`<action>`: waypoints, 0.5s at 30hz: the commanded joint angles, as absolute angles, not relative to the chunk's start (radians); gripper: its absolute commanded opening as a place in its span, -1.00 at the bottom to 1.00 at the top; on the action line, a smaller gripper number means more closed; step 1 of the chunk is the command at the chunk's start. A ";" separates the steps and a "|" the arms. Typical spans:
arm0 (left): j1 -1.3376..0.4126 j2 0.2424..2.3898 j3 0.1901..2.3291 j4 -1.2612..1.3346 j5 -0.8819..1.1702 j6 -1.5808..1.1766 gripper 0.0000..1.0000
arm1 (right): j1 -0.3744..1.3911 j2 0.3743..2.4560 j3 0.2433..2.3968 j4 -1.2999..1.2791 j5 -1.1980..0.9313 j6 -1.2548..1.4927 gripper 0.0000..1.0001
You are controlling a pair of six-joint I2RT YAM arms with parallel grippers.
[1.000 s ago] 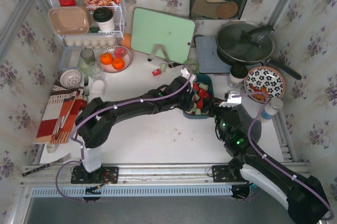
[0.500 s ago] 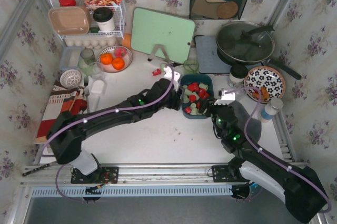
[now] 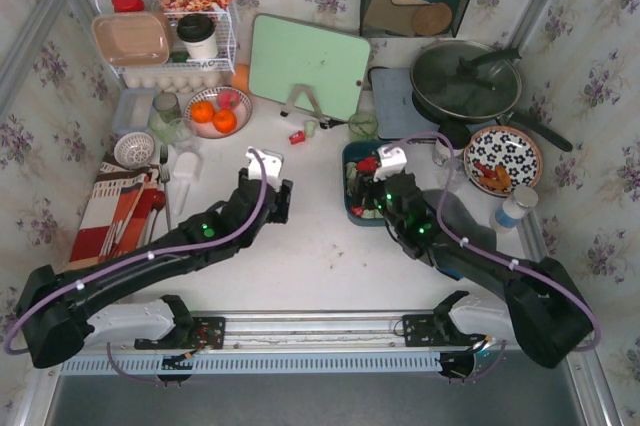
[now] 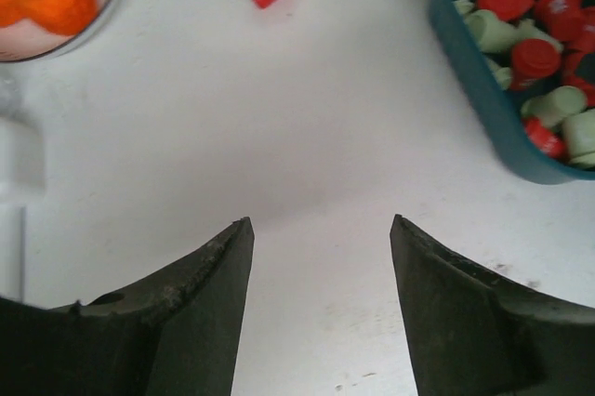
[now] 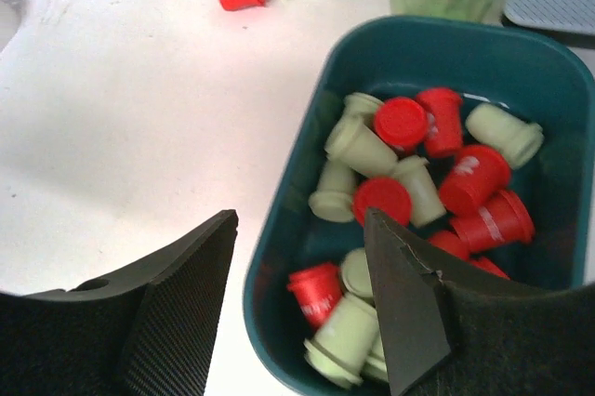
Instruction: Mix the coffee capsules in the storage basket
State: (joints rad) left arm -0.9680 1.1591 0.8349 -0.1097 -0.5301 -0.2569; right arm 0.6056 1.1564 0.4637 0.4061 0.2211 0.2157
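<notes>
The dark teal storage basket [image 5: 446, 43] holds a jumble of red and pale green coffee capsules [image 5: 400, 122]. My right gripper [image 5: 299, 217] hangs open over its near left corner, one finger above the table and the other above the capsules, gripping nothing. From above, the right gripper [image 3: 372, 194] covers much of the basket [image 3: 352, 161]. My left gripper [image 4: 321, 224] is open and empty over bare table, left of the basket [image 4: 483, 80]; from above the left gripper [image 3: 281, 198] sits well apart from it. A red capsule [image 3: 297, 136] and a green capsule [image 3: 312, 128] lie loose on the table behind.
A green glass cup [image 3: 362, 126] stands just behind the basket. A bowl of oranges [image 3: 217, 111] is at the back left, a green cutting board [image 3: 308, 66] and a lidded pan [image 3: 465, 81] at the back, a floral plate [image 3: 502, 158] to the right, a striped cloth [image 3: 115, 211] to the left.
My left arm has drawn back from the basket to the left and its jaws have widened. My right arm has moved left and down over the basket's near left corner.
</notes>
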 commanded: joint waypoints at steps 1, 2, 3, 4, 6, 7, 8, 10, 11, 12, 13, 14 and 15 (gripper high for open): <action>-0.964 1.086 0.778 -0.144 -0.672 -0.258 0.28 | 0.610 1.240 0.584 0.370 0.163 0.209 0.29; -0.964 1.071 0.763 -0.145 -0.689 -0.262 0.28 | 0.613 1.264 0.619 0.361 0.167 0.221 0.29; -0.963 1.060 0.749 -0.146 -0.703 -0.266 0.28 | 0.615 1.288 0.650 0.355 0.174 0.238 0.28; -0.962 1.045 0.735 -0.146 -0.716 -0.272 0.28 | 0.616 1.322 0.683 0.348 0.183 0.257 0.28; -0.961 1.019 0.707 -0.146 -0.743 -0.285 0.31 | 0.622 1.375 0.753 0.332 0.219 0.312 0.26; -0.960 1.006 0.692 -0.144 -0.759 -0.291 0.31 | 0.624 1.407 0.788 0.322 0.232 0.338 0.24; -0.961 0.988 0.678 -0.147 -0.772 -0.300 0.34 | 0.627 1.437 0.823 0.316 0.244 0.365 0.23; -0.959 0.960 0.661 -0.161 -0.788 -0.327 0.38 | 0.630 1.504 0.892 0.310 0.264 0.406 0.21; -0.958 0.944 0.662 -0.185 -0.788 -0.347 0.41 | 0.631 1.549 0.930 0.305 0.274 0.427 0.20; -0.957 0.932 0.674 -0.216 -0.780 -0.364 0.41 | 0.632 1.592 0.964 0.301 0.282 0.441 0.20; -0.957 0.917 0.695 -0.251 -0.769 -0.375 0.41 | 0.632 1.634 1.004 0.298 0.287 0.455 0.20; -0.957 0.902 0.711 -0.284 -0.760 -0.380 0.41 | 0.632 1.677 1.040 0.298 0.289 0.462 0.20; -0.956 0.884 0.728 -0.323 -0.755 -0.389 0.41 | 0.631 1.720 1.080 0.298 0.295 0.464 0.19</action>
